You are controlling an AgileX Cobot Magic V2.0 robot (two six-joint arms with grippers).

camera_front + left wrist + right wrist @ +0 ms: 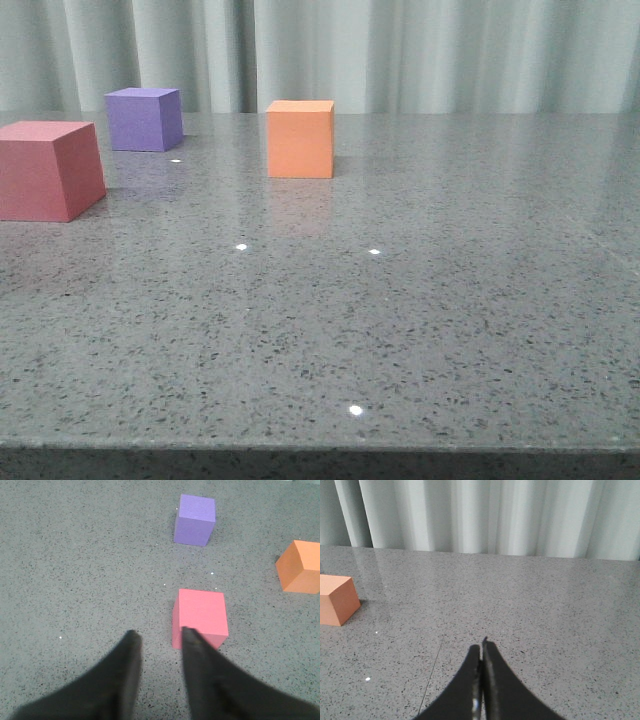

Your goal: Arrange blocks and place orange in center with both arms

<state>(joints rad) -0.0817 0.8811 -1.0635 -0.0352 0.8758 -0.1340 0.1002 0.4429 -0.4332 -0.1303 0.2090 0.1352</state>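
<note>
Hovering above the speckled grey stone table (pixel 420 330), the left gripper (pixel 157 636) has its fingers parted and empty, just short of the matte red-pink cube (pixel 201 616). The right gripper (pixel 482 647) is closed on nothing. The matte orange cube (pixel 300 138) sits mid-table, the matte purple cube (pixel 145 118) far left. Arranging looks barely begun; next, centre the jaws over the pink cube.

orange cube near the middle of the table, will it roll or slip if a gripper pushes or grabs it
The matte orange cube sits flat on one face with square edges, so it should slide across the polished speckled grey table rather than roll. Its flat parallel sides look easy to pinch, and the matte surface probably will not slip much. It looks like a light block, though weight cannot be confirmed.
</note>
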